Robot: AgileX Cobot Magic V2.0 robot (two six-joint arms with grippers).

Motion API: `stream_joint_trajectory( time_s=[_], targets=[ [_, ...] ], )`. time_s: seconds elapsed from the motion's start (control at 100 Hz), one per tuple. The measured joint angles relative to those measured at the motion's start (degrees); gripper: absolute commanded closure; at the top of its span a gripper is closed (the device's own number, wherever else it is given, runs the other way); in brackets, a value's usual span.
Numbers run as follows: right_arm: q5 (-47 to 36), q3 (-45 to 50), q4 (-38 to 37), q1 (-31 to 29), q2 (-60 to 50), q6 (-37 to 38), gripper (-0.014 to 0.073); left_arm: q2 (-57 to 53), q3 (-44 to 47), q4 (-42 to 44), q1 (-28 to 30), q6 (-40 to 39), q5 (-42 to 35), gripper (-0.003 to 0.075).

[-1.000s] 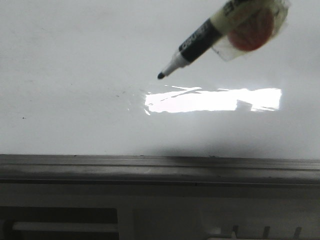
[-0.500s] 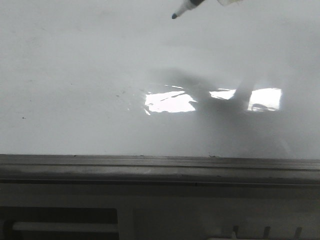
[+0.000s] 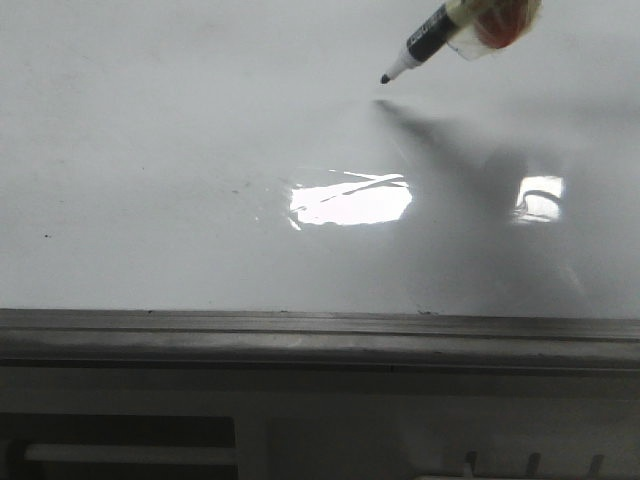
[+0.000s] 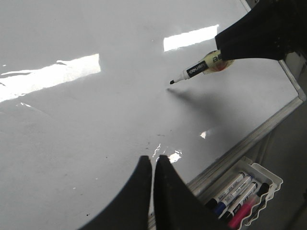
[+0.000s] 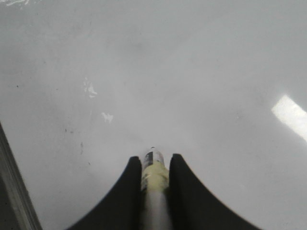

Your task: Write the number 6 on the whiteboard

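The whiteboard [image 3: 150, 150] fills the front view, glossy white, with a grey rail [image 3: 300, 335] along its near edge. No number 6 shows on it in any view. My right gripper [image 5: 155, 160] is shut on a black-tipped marker [image 5: 153, 173] wrapped in yellowish tape. The marker [image 3: 425, 45] enters the front view at the upper right and points down-left. Its tip sits just above its own shadow on the board. It also shows in the left wrist view [image 4: 196, 71]. My left gripper [image 4: 154, 158] is shut and empty, over the board near the rail.
A bright glare patch [image 3: 350, 203] lies mid-board, with a few small dark specks to its left. A white tray [image 4: 268, 177] with several markers sits below the rail [image 4: 249, 139]. The board's corner shows at the right of the left wrist view.
The marker tip went from mid-board up towards the far edge, then came back down and to the right. Its shadow now covers part of the glare.
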Motion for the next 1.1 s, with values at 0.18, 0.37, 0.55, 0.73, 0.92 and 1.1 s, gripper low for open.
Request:
stream_joint_trajectory(
  time_s=[0.18,0.37,0.55,0.73,0.92,1.1],
  targets=[
    [-0.1,0.0,0.0,-0.9,1.6,0.9,0.0654,0.0,0.0,0.0,0.0,0.0,0.0,0.0739],
    [-0.1,-0.5,0.4,-0.9,2.9,1.8,0.0654,0.0,0.0,0.0,0.0,0.0,0.0,0.0739],
    [3.9,-0.8,2.4,-0.3,3.9,2.4,0.0654,0.0,0.0,-0.1,0.0,-0.1,0.0,0.0739],
    [13.1,-0.8,3.0,0.1,3.9,2.5,0.0653,0.0,0.0,-0.1,0.0,-0.1,0.0,0.0739],
    [17.1,-0.8,-1.5,0.2,2.8,7.7,0.0653,0.0,0.0,-0.1,0.0,-0.1,0.0,0.0739],
    [17.6,-0.8,-11.2,0.4,0.7,19.8,0.0653,0.0,0.0,-0.1,0.0,-0.1,0.0,0.0739]
  ],
)
